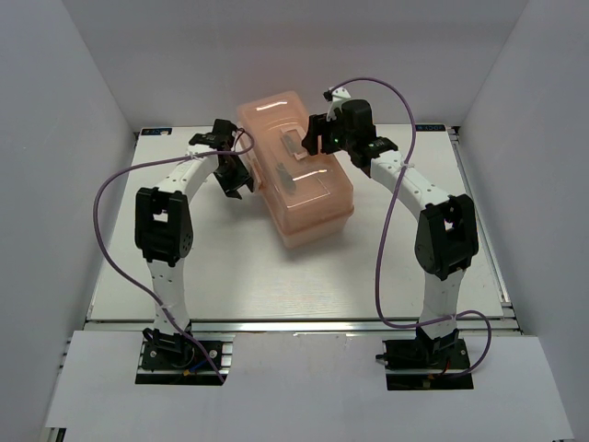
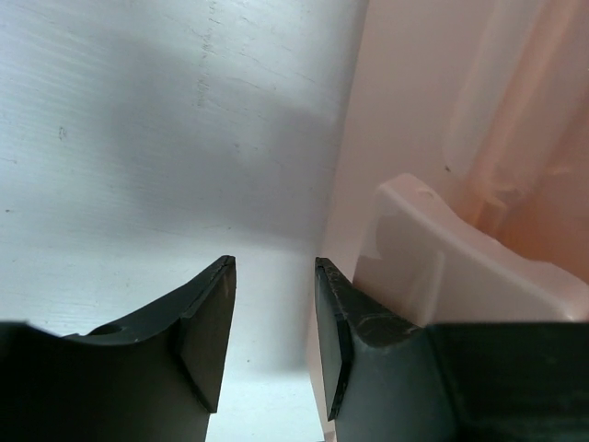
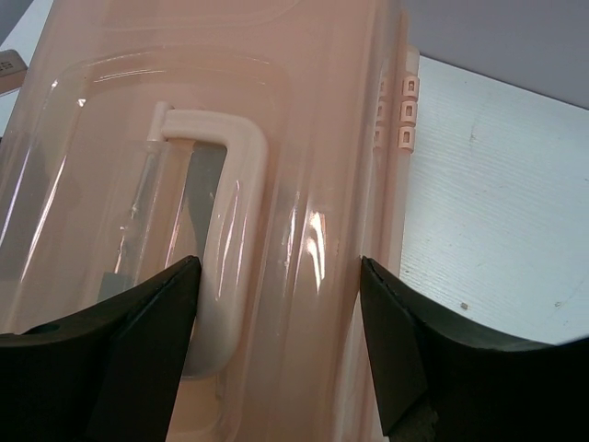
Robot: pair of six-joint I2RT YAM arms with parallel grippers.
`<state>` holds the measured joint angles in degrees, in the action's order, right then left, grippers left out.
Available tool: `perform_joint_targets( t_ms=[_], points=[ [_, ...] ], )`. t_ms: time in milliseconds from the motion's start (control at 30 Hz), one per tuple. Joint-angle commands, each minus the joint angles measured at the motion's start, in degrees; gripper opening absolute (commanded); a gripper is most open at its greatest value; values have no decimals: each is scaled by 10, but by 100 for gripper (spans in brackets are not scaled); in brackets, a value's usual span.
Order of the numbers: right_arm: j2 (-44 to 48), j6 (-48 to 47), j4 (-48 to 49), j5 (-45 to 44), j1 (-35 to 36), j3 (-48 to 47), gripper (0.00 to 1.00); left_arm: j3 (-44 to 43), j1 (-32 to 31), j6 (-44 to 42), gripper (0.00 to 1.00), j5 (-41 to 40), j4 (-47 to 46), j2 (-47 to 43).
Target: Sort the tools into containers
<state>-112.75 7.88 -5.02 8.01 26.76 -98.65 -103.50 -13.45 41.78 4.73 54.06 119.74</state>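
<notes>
Currently the step in hand is access to the containers: the salmon-pink toolbox (image 1: 304, 184) stands closed at the middle rear of the tabletop (image 1: 230, 267), and no tray compartment is exposed.

**Fingers**
- The left gripper (image 2: 273, 322) sits low at the left wall of the toolbox. Its fingers are parted by a narrow gap and hold nothing. One finger lies just beside a white moulded part (image 2: 433, 258), probably the front latch.
- The right gripper (image 3: 276, 318) hangs over the lid. Its fingers are spread wide and grip the lid. They straddle the lid area next to the white lid handle (image 3: 241, 184).

**Next move (judgement)**
- Release the latch, then raise the lid so the trays fold out.
- The left fingers need to be aligned on the latch tab. The right fingers need to keep their grip on the lid.
- The box may slide on the smooth tabletop if it is not braced.

**Hidden or unclear**
- No screwdriver lies on the tabletop in any view.
- A slim shape (image 3: 138, 207) shows faintly through the translucent lid. It may be a tool shaft, but this cannot be confirmed.
- The interior is not visible, and contact between the left finger and the latch cannot be determined.
- The hinge knuckles (image 3: 406, 112) are visible on the far side of the lid.
</notes>
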Motion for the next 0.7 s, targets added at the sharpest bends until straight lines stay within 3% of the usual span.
perform_joint_targets(
  t_ms=[0, 300, 667],
  points=[
    [-37, -26, -97, 46, 52, 12, 68, -42, -50, 28, 51, 91, -77, 7],
    [-41, -31, -106, 51, 60, 7, 67, -114, -52, 20, 49, 81, -34, 48],
    [-44, -30, -114, 73, 72, 9, 64, -122, -62, 17, 47, 77, -17, 80]
  ],
)
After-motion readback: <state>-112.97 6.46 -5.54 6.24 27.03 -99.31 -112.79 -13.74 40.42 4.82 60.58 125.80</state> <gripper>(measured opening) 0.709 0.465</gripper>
